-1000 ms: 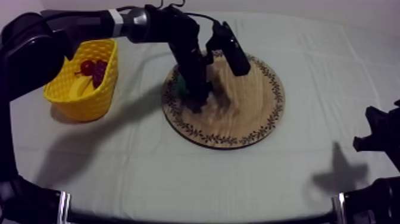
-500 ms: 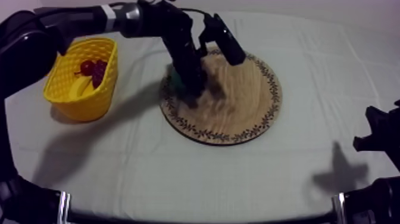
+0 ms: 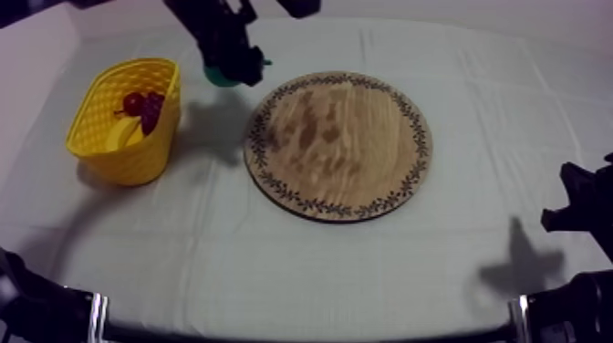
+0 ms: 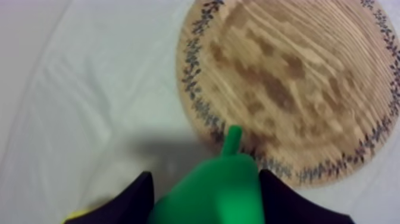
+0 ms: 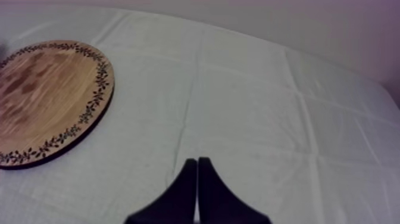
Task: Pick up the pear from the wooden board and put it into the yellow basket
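Green pear [image 3: 223,75] is clamped between the two black fingers of my left gripper [image 3: 232,57], off the round wooden board [image 3: 339,146] and raised over the cloth [image 3: 274,265]. In the top view it hangs between the board's patterned rim and the yellow basket [image 3: 137,162]. From the left wrist camera the pear [image 4: 217,190] sits with its stem pointing toward the board [image 4: 297,77], a black finger [image 4: 134,199] pressed to each side of it. The board's leafy rim lies just past the stem.

The basket stands at the left side of the table. Inside it I see a small red fruit [image 3: 133,101], a bunch of grapes [image 3: 151,109] beside it, and a banana [image 3: 121,135] nearer the low end. Between the pear and the basket lies grey-white cloth with the arm's shadow across it.

My right gripper [image 5: 197,179] has its fingers pressed together in a narrow wedge, grasping nothing, above cloth well apart from the board [image 5: 41,101]. In the top view that arm [image 3: 579,212] sits low at the right edge.
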`<state>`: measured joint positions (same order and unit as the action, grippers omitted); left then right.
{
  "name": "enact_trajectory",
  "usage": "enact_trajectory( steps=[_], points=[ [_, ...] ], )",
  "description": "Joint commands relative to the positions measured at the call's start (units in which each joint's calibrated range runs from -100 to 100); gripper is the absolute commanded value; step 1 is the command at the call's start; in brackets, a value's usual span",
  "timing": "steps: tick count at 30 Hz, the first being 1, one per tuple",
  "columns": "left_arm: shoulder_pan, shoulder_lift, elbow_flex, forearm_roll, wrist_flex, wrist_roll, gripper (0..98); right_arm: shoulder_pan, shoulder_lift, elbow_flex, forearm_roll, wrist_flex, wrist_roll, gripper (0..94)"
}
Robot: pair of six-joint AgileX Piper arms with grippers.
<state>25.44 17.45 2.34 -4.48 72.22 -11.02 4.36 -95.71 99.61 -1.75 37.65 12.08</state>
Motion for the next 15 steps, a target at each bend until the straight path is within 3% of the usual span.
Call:
enact_trajectory(
  steps=[1,4,10,15],
  points=[
    [-1.3,-9.1,3.9,0.01,1.9,0.0,53.2,0.0,0.0,0.1,0.0,0.0,0.0,0.3],
    [-3.1,-14.4,6.9,0.14,3.7,1.2,54.5,0.0,0.0,0.1,0.0,0.0,0.0,0.3],
    [-7.6,-20.3,7.2,0.29,4.4,8.4,55.6,0.0,0.0,0.1,0.0,0.0,0.0,0.3],
    [-11.1,-21.8,9.4,-1.42,1.4,12.3,53.3,0.0,0.0,0.1,0.0,0.0,0.0,0.3]
  ],
)
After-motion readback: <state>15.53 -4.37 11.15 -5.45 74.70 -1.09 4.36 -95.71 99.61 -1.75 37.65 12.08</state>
